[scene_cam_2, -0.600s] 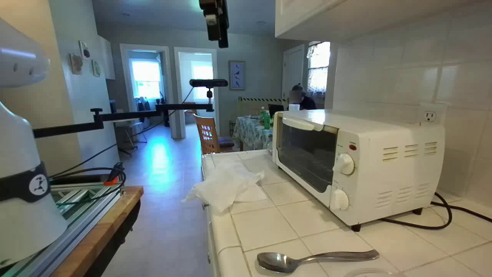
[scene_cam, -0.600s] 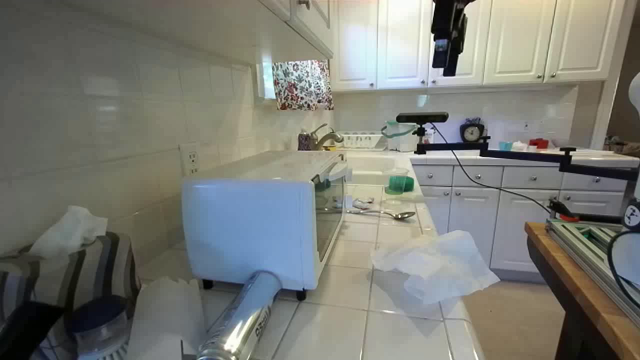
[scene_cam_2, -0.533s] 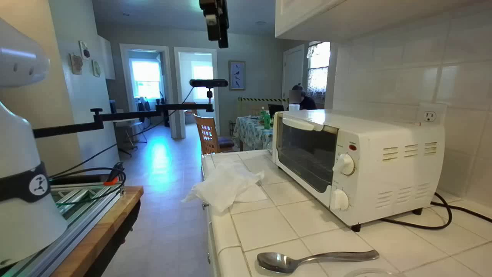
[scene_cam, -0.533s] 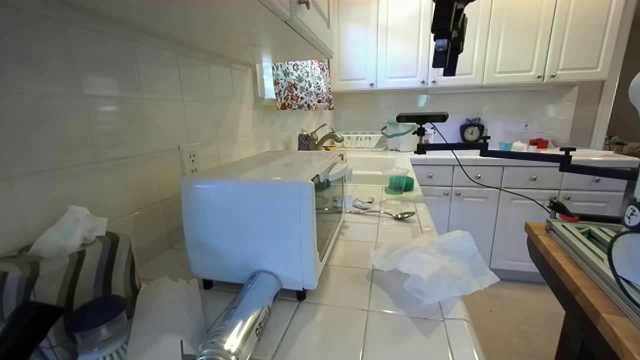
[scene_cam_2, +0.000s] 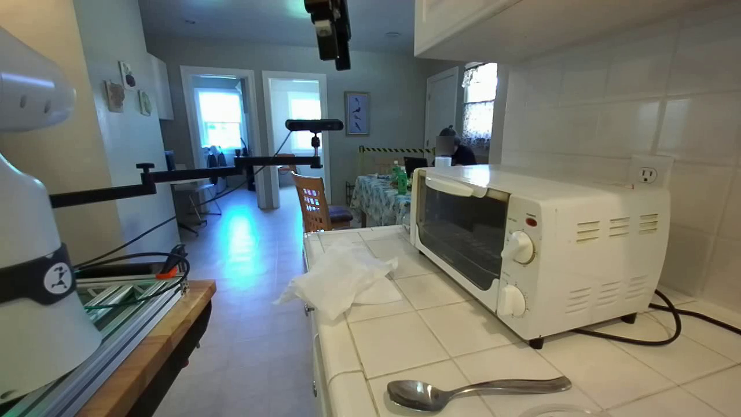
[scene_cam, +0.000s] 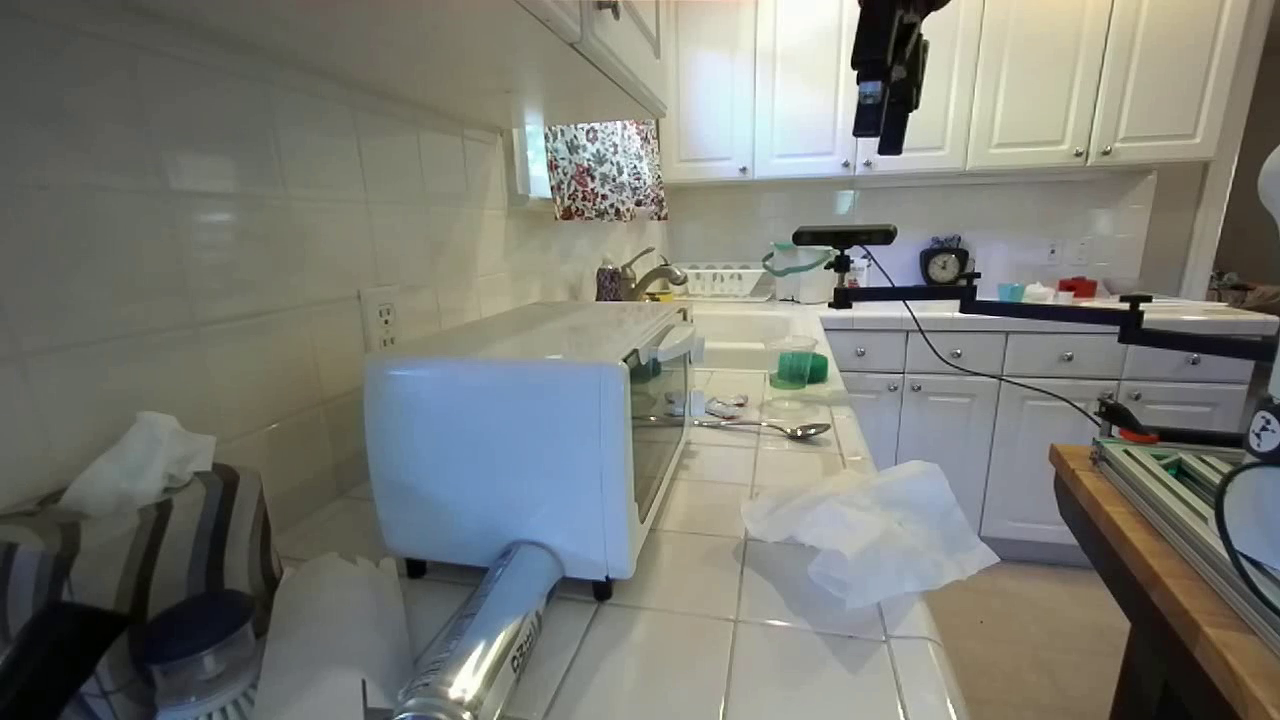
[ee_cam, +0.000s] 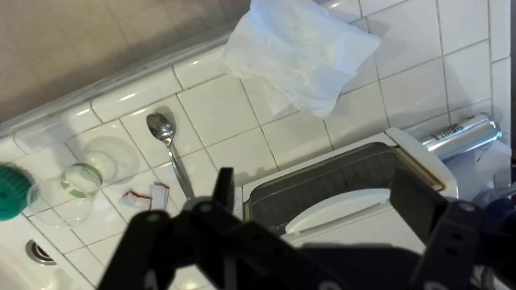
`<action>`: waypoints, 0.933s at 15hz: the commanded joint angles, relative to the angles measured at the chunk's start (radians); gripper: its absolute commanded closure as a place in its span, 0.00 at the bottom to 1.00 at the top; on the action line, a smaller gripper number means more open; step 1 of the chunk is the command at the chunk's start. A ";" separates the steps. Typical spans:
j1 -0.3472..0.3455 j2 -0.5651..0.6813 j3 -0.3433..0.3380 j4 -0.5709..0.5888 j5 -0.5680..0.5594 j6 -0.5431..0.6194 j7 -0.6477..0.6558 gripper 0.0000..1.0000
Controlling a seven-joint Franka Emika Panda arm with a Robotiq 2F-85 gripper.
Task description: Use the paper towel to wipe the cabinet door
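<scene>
Silver can (scene_cam: 480, 645) marked "OZ…", paper towel (scene_cam: 870, 530) on tiles (scene_cam: 655, 660), fingers (ee_cam: 415, 201) wide apart

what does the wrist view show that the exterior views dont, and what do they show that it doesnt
Only the wrist view shows the sink drain and the clear gap between the open jaws of the gripper. Only the exterior views show the upper cabinet doors, wall outlet and black mounted camera. All share the gripper itself, the crumpled paper towel hanging partly over the edge of the counter, the toaster oven and the spoon.
</scene>
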 commanded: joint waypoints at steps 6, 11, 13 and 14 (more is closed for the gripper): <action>0.049 0.050 -0.134 -0.234 0.174 0.415 -0.212 0.00; 0.145 0.127 -0.153 -0.286 0.245 0.449 -0.405 0.00; 0.114 0.121 -0.116 -0.287 0.207 0.436 -0.325 0.00; 0.114 0.133 -0.112 -0.290 0.205 0.437 -0.325 0.00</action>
